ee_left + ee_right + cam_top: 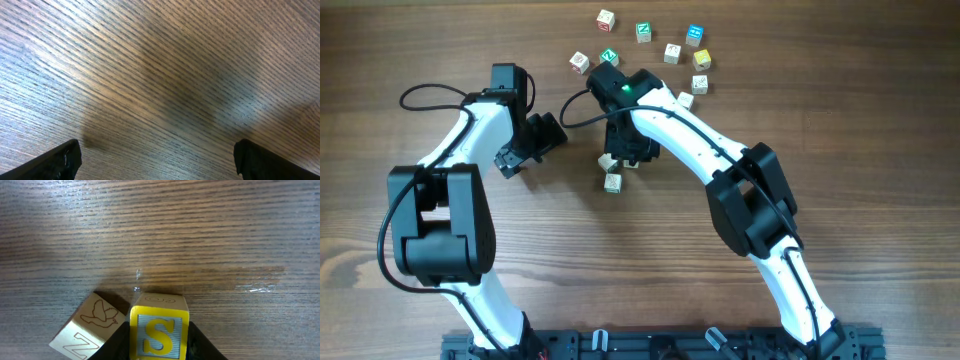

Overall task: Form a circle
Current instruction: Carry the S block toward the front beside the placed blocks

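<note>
The worktop [860, 110] is brown wood with a fine straight grain, and it glints where the light catches it. The right tool [159, 346] is clenched on a small wooden S cube [159, 330]. Its dark fingers press the cube's two sides, and the face toward the wrist camera carries a yellow letter on a pale blue square inside a yellow frame. The cube's bottom edge is hidden, so I cannot tell whether it rests on the wood. Just beside it to the left in that view, close enough to touch or nearly so, sits a bird cube [87, 327] of bare cream wood, turned at an angle. A thin outline of a bird is drawn on its top and a Z on its side. From overhead, the circle [612, 183] is only a small knot of cream cubes near the middle of the worktop, under and just in front of the right tool, and it is not a closed ring. Well apart, along the far edge, a loose scatter of cubes [672, 52] curves in an open arc. Some of these have green, blue or yellow faces and others are plain cream. The left tool [156, 157] is released, with its black, blunt fingers spread wide above bare wood and nothing between them. It hangs to the left of the knot.
</note>
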